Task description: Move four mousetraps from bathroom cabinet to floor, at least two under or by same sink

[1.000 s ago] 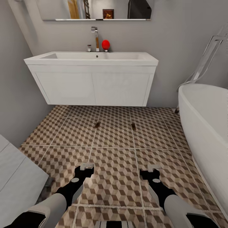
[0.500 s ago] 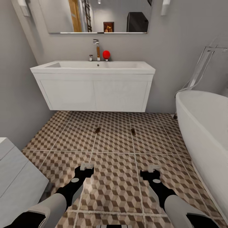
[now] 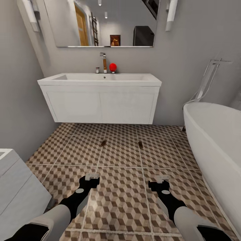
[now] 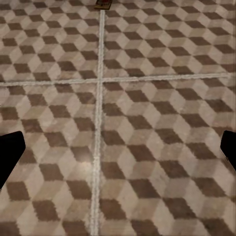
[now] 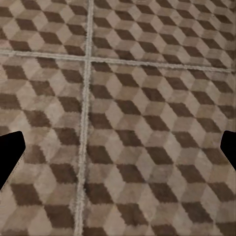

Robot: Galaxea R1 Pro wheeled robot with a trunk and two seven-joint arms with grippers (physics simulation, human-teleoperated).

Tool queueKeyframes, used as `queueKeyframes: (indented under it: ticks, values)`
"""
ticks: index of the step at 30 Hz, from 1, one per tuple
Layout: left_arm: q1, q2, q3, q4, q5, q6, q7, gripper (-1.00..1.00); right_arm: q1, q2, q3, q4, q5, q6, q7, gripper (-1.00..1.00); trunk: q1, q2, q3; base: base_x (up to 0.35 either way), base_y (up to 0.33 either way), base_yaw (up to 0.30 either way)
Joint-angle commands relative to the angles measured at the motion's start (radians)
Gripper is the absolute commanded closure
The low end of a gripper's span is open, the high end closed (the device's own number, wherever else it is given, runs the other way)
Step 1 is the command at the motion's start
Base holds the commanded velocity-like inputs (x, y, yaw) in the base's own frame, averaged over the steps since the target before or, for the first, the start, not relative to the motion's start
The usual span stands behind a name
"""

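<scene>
I had the bathroom floor point(image 3: 120, 197) spread wide before me, cube-patterned tiles running from my base up to the wall; the bathroom sink point(image 3: 100, 80) sat on its wall-hung white vanity straight ahead, the bathtub point(image 3: 217, 140) curving along the right, a white unit point(image 3: 16, 190) at the near left. Two mousetraps lay on the tiles just in front of the vanity: the left mousetrap point(image 3: 103, 143) roughly ahead of my left gripper point(image 3: 91, 176), the right mousetrap point(image 3: 140, 145) a little inboard of my right gripper point(image 3: 162, 180); both looked set with their long axes pointing roughly toward the vanity, well apart from each other. Both grippers hung spread and empty over bare tile, fingertips wide in the wrist views; I judged two traps remained, and the cabinet lay in my head view.
</scene>
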Motion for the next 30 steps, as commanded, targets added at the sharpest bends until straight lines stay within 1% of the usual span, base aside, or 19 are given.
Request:
queueKeyframes:
  ticks: [1,9,15,22,30]
  values:
    - [-0.001,0.0,-0.008,0.002,0.002,-0.003,0.007,-1.0,-0.001,0.001,-0.008,0.002,0.01,-0.003,-0.002,-1.0,-0.001,0.0,0.003,0.0,0.0,0.0]
    - [-0.001,0.0,-0.007,0.006,0.006,-0.004,0.006,-1.0,0.0,0.001,-0.008,0.006,0.009,-0.003,-0.002,-1.0,-0.004,0.002,0.034,0.0,0.0,0.0]
    - [-0.001,0.0,-0.007,0.014,0.011,-0.004,0.006,-1.0,0.001,0.0,-0.008,0.04,0.01,-0.004,-0.002,-1.0,-0.007,0.003,0.057,0.0,0.0,0.0]
    - [-0.001,-0.001,-0.007,0.052,0.01,-0.005,0.006,-1.0,0.001,-0.003,-0.008,0.077,0.011,-0.011,-0.002,-1.0,-0.01,0.005,0.084,0.0,0.0,0.0]
    - [-0.001,-0.001,-0.008,0.071,0.009,-0.004,0.006,-1.0,0.001,-0.009,-0.009,0.087,0.01,-0.017,-0.002,-1.0,-0.014,0.007,0.115,0.0,0.0,0.0]
